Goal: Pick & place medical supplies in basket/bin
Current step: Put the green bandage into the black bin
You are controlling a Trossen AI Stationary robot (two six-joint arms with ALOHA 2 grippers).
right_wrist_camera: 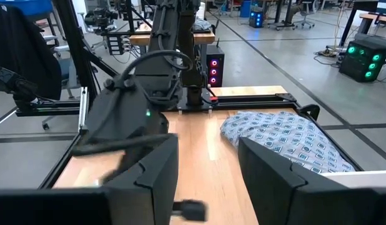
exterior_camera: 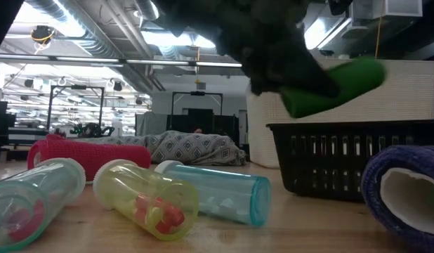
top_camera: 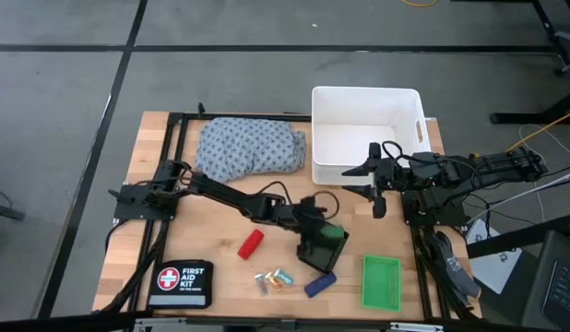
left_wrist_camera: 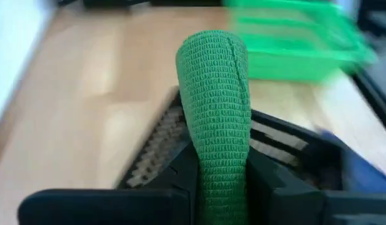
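- Green roll [left_wrist_camera: 215, 119] clamped between left gripper [top_camera: 324, 236] fingers, long axis sticking straight out past the fingertips
- Roll hangs right over black mesh tray [top_camera: 322, 251], tray directly below, so likely a straight drop
- Green tray [top_camera: 380, 280] just beside, white tub [top_camera: 366, 134] farther off
- Right gripper [top_camera: 372, 187] waits by the tub's front wall, fingers apart, holding nothing
- Red roll [top_camera: 251, 243], blue roll [top_camera: 320, 285], small tubes [top_camera: 273, 279] lie loose on table; dotted cloth [top_camera: 250, 148] beside tub

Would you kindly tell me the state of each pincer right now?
Left pincer: closed on the green roll, above the black mesh tray.
Right pincer: open, empty, beside the white tub.
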